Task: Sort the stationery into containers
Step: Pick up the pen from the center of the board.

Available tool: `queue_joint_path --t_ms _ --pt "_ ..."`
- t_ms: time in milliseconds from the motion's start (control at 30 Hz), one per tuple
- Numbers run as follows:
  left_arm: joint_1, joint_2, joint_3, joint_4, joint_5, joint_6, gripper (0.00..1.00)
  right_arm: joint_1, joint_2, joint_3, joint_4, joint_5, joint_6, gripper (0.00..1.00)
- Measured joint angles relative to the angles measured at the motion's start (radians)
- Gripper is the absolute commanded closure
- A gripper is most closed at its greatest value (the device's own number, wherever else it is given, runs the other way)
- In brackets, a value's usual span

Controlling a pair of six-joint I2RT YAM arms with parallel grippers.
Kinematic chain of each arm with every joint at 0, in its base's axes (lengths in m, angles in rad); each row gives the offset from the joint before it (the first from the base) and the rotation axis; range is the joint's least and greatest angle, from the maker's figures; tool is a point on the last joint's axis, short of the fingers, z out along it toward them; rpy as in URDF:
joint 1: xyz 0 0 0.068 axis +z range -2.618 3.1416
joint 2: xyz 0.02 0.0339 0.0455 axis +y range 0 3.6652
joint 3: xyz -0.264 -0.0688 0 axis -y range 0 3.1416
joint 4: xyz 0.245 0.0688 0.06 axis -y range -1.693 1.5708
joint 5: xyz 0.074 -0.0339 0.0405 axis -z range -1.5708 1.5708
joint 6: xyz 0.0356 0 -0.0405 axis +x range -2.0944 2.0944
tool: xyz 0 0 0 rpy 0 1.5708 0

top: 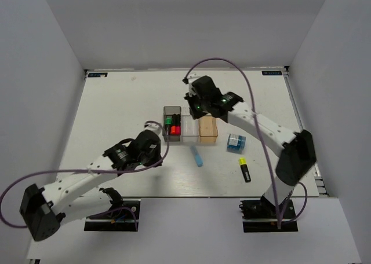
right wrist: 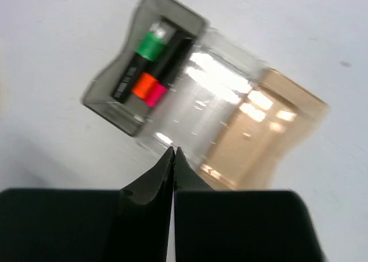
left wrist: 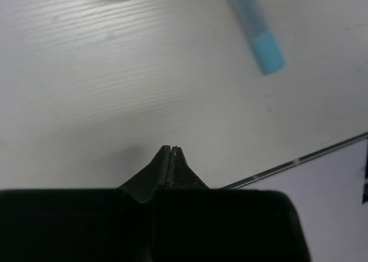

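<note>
The containers are three joined bins: dark grey (top: 171, 125) (right wrist: 109, 98), clear (top: 189, 129) (right wrist: 195, 110) and orange-tan (top: 208, 129) (right wrist: 270, 130). Black highlighters (right wrist: 151, 46) with green, orange and pink ends lie in the dark grey bin. On the table lie a light blue stick (top: 197, 156) (left wrist: 256, 29), a black highlighter with a yellow end (top: 244, 168) and a small blue jar (top: 236, 141). My right gripper (top: 193, 109) (right wrist: 174, 150) is shut and empty, hovering by the clear bin's edge. My left gripper (top: 155, 154) (left wrist: 171, 148) is shut and empty over bare table, left of the blue stick.
The white table's near edge (left wrist: 299, 160) runs on the near side of my left gripper. Grey walls close in the table on three sides. A purple cable (top: 255, 96) arches over the right arm.
</note>
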Motion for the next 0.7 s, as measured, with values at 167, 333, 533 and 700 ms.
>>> queue_joint_path --t_ms 167,333,533,700 --pt "-0.158 0.276 0.211 0.096 -0.004 0.024 0.82 -0.088 -0.232 -0.169 -0.041 0.140 -0.064 0.91" --pt "-0.234 0.387 0.300 0.190 -0.014 0.019 0.15 -0.178 -0.416 -0.379 -0.136 0.166 -0.100 0.42" --pt "-0.251 0.438 0.301 0.251 -0.022 -0.036 0.49 -0.179 -0.652 -0.622 -0.278 0.090 -0.110 0.49" --pt "-0.275 0.430 0.296 0.231 -0.068 -0.040 0.60 -0.180 -0.699 -0.722 -0.322 0.029 -0.109 0.49"
